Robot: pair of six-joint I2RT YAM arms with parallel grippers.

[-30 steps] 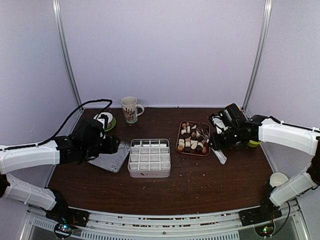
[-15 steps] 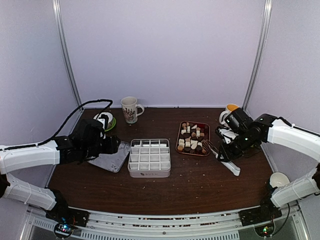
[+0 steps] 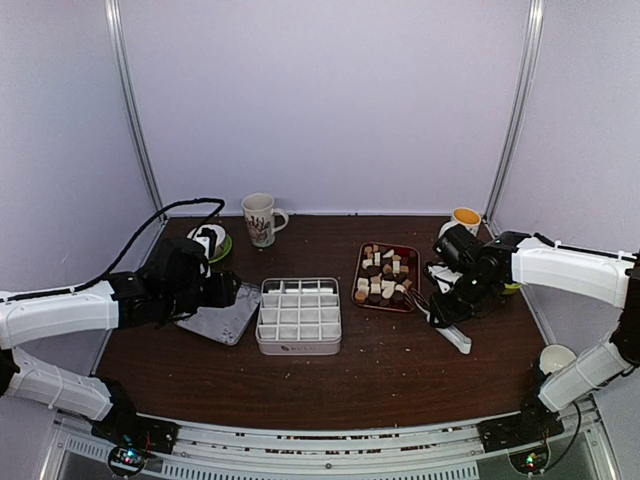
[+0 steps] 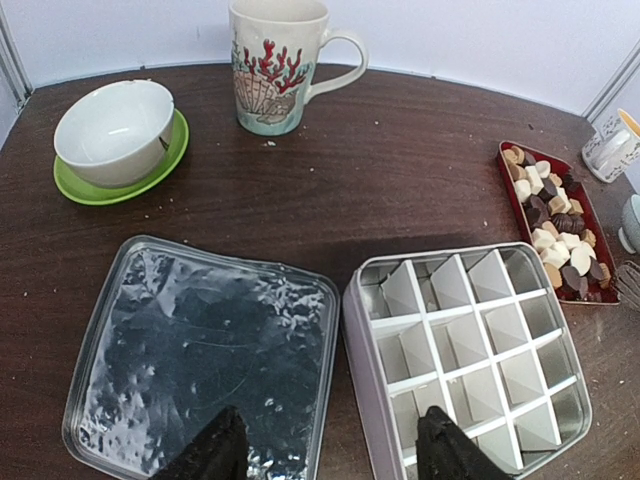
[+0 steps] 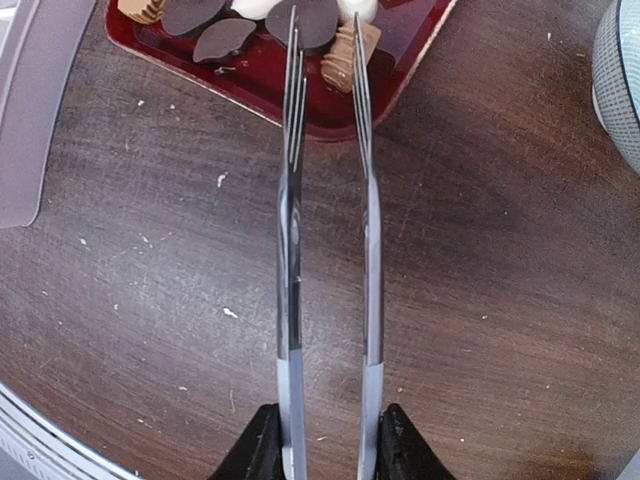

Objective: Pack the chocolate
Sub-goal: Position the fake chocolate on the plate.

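Now our right gripper (image 5: 330,445), clamped on the tongs (image 5: 290,300), has swung their tips back to the chocolate (image 5: 338,55) ahead, ready to pick; left gripper (image 4: 330,455) gapes empty.

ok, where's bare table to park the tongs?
Free: the near strip of table in front of the divided tin, and the back gap between mug and red tray. Crowded: left side, with lid, bowl and left gripper; also right of the tray, where the right gripper holds the tongs.
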